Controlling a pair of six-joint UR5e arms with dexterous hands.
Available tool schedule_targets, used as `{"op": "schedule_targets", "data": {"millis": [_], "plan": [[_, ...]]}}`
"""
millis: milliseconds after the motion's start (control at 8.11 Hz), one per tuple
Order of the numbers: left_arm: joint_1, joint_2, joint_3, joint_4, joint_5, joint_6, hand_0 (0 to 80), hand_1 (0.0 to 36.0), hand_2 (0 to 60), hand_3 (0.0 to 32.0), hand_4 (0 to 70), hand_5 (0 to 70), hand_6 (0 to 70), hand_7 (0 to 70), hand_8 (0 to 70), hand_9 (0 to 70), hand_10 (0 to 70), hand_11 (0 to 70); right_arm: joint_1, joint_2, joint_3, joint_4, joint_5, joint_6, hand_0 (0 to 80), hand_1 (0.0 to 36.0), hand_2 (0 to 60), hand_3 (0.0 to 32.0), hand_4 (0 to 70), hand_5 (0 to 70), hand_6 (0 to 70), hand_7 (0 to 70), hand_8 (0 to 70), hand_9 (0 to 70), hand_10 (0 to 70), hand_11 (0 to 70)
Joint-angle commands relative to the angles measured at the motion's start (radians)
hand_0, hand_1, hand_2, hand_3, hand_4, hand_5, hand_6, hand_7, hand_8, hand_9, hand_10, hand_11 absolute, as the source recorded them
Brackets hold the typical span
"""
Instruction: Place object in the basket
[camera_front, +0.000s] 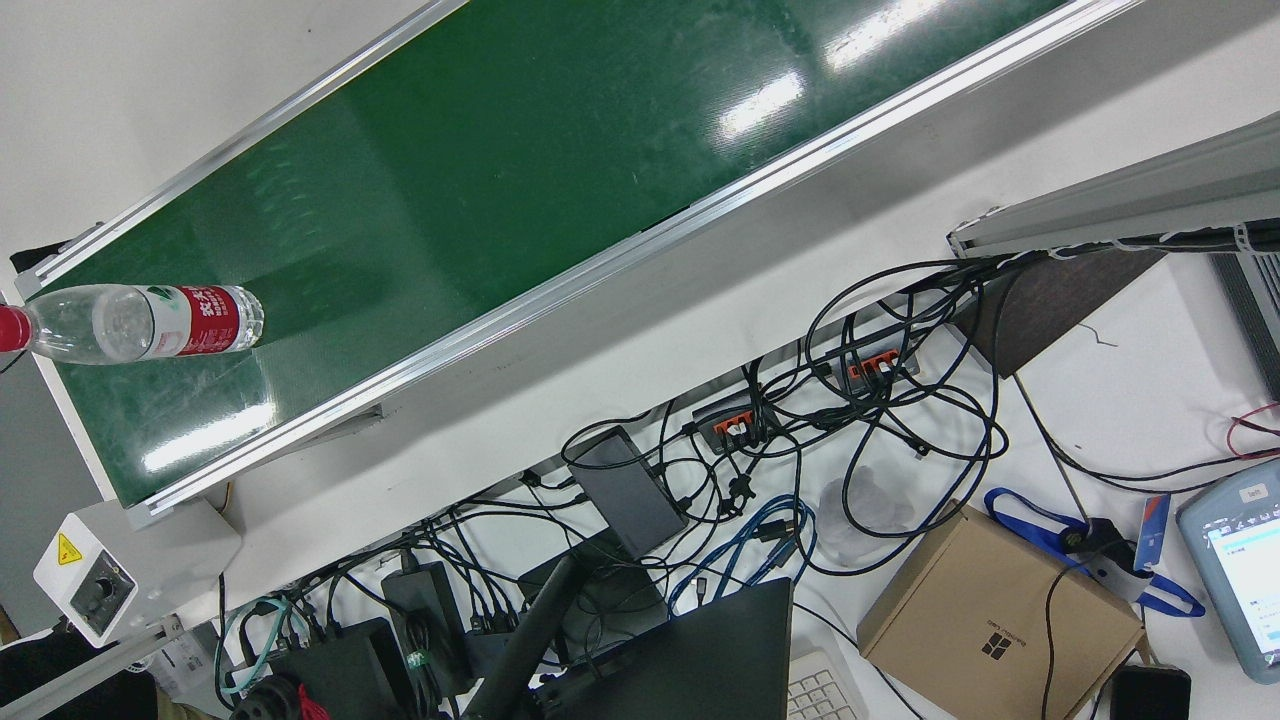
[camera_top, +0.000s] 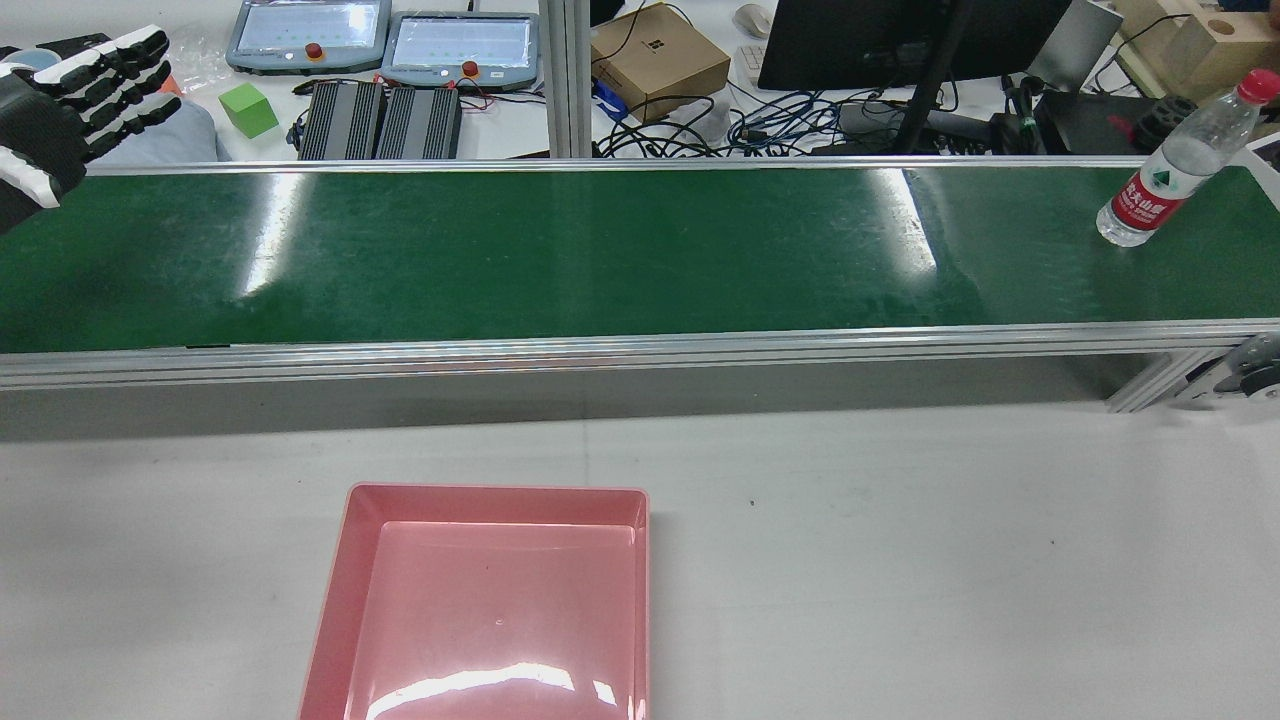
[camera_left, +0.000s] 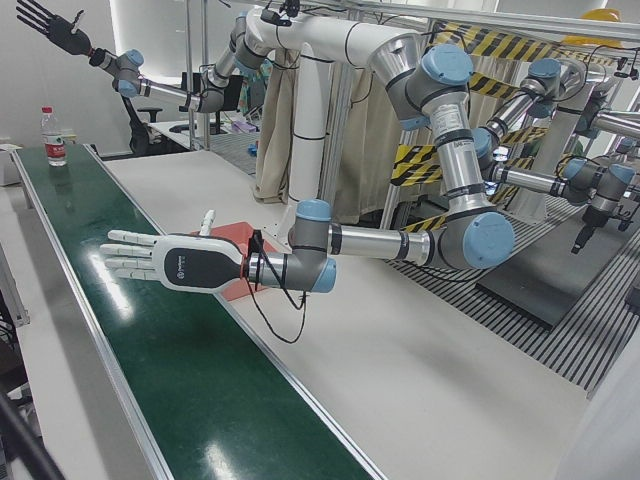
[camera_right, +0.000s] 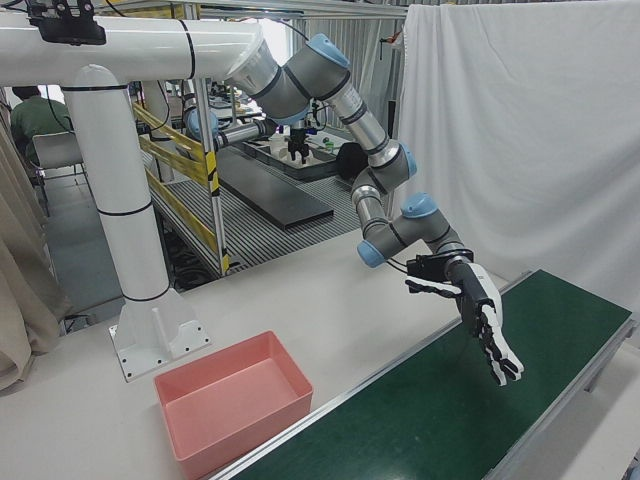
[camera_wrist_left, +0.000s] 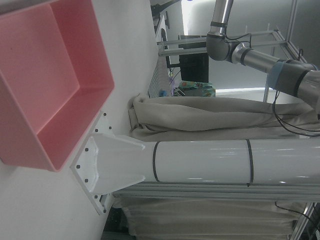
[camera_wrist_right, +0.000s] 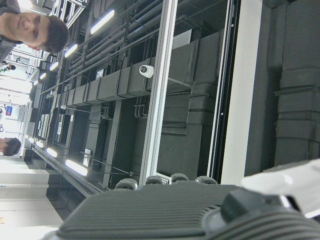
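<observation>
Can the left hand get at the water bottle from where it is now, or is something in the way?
Probably not yet. The left hand, open, hovers over one end of the green belt, while the water bottle stands upright at the opposite end. Nothing lies between them on the belt; only the distance seems to be the problem.

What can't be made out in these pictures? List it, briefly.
Bottle cap: cut by the front view's left edge.
Basket near end: cut by the rear view's bottom edge.
Right hand: outside the rear view; tiny in the left-front view.
</observation>
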Motion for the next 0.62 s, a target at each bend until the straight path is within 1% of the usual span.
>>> {"op": "schedule_targets", "data": {"millis": [0,493], "plan": [[0.002,0.000,0.000,0.004,0.000,0.000,49.5,3.9,0.0,0.0,8.6,5.5,0.0,0.0,0.0,0.0,3.1,5.5,0.000,0.000,0.000,0.000,0.000,0.000,0.0,0.0,0.0,0.0,0.0,0.0,0.0,0.0,0.0,0.0,0.0,0.0],[0.000,0.000,0.002,0.008,0.000,0.000,49.5,4.1,0.0,0.0,8.5,4.3,0.0,0.0,0.0,0.0,2.9,5.3,0.000,0.000,0.000,0.000,0.000,0.000,0.0,0.0,0.0,0.0,0.0,0.0,0.0,0.0,0.0,0.0,0.0,0.0]]}}
